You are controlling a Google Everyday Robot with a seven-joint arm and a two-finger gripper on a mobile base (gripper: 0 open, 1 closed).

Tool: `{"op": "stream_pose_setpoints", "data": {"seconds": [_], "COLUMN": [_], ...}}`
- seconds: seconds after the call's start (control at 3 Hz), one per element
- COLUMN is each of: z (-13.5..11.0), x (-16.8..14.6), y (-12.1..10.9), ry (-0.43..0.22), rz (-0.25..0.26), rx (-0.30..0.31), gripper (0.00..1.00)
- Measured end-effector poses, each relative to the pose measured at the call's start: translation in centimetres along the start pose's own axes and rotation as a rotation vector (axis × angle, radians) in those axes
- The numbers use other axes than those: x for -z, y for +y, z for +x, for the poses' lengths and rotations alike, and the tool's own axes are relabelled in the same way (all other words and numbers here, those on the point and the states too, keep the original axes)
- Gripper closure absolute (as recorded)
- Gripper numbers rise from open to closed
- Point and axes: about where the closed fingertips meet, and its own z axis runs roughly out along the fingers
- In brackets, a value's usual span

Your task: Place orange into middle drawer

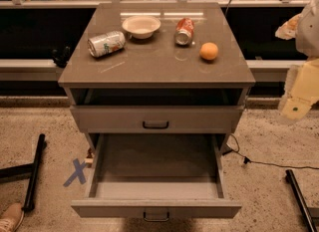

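The orange [209, 51] sits on the tabletop [149, 64], near the red can [185, 31], not yet grasped. The middle drawer [155, 164] is pulled out, ready to receive it. The gripper [298, 101] hangs to the right, clear of the cabinet; I cannot tell whether it is open or closed.

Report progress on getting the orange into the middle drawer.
Done: the middle drawer is pulled open and empty. In hand: nothing; the gripper hangs at the right edge, apart from the orange. Left: the orange, lying on the cabinet top beside the red can, is not yet grasped or placed in the drawer.
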Motion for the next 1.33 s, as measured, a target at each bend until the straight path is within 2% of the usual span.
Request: {"op": "stream_pose_setpoints", "data": {"seconds": [0.67, 1.33], "z": [0.1, 1.0], "x": [-0.4, -6.8], "y": [-0.7, -10.1], "ry": [-0.024, -0.281], "rz": [0.007, 0.055], "rx": [-0.014, -0.151], "gripper": [0.0, 0.0]}}
